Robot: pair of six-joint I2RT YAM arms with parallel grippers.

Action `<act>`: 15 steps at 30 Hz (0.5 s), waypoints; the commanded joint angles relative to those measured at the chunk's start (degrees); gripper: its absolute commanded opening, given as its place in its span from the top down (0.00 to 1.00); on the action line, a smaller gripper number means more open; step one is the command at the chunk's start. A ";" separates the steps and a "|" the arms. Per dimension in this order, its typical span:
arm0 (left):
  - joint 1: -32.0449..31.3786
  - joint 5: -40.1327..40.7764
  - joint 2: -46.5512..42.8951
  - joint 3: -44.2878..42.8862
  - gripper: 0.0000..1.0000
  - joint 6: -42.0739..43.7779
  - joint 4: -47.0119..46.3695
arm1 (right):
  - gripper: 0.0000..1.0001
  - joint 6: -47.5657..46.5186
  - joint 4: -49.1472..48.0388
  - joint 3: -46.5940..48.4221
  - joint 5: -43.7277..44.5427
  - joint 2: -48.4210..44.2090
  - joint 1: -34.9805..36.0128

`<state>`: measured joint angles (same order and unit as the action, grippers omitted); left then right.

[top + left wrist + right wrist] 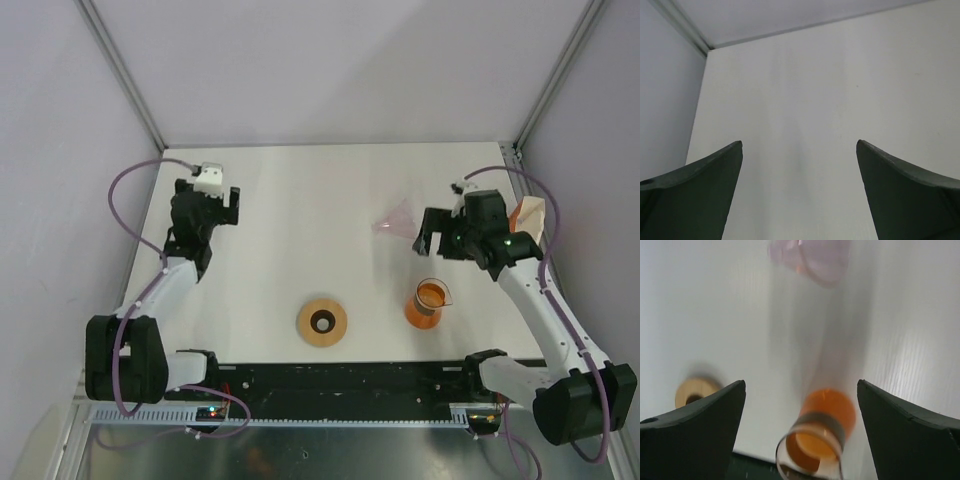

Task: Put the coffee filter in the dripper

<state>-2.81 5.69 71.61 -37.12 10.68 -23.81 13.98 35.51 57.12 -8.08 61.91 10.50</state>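
We are holding our left gripper (799,147) over the far left part of the white table (300,220). Its fingers (700,195) are standing spread wide apart, with only the table top showing between them. We are holding our right gripper (800,387) over the right side of the table, and its fingers there are likewise standing wide apart, pinching nothing.

The dripper (395,218) is sitting on the table just to the left of the right gripper, not touching it. In the right wrist view it is showing as a pink smear at the top edge, too blurred for us to tell which way its rim is facing.

The coffee filter (528,215) is sitting at the right edge of the table, just behind our right arm and partly hidden by it. It is apart from the dripper, with the gripper lying between the two.

An orange glass flask (428,303) is standing on the near side of the dripper, below the right gripper. A tan ring (322,322) is lying flat near the front middle of the table, to the left of the flask and apart from it.
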 commanded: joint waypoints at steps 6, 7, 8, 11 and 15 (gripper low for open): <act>-0.20 -15.49 -0.66 -14.27 0.02 5.72 36.04 | 0.19 5.56 25.20 2.60 6.55 -4.79 7.44; -0.32 -16.13 -0.72 -14.72 0.02 5.61 36.82 | 0.26 5.64 25.61 2.58 7.27 -4.79 7.48; -0.38 -16.54 -0.83 -15.08 0.02 5.46 37.44 | 0.35 5.63 25.95 2.57 7.67 -4.74 7.50; -0.61 -16.96 -1.10 -15.79 0.02 5.34 38.48 | 0.49 5.69 26.97 2.56 8.99 -4.01 7.44; -0.69 -16.77 -1.37 -16.33 0.02 5.30 39.40 | 0.53 5.34 27.98 1.87 11.90 -3.58 7.36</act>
<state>-3.14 -9.26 71.61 -50.39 15.07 12.62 19.00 60.75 57.19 -0.36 58.13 17.69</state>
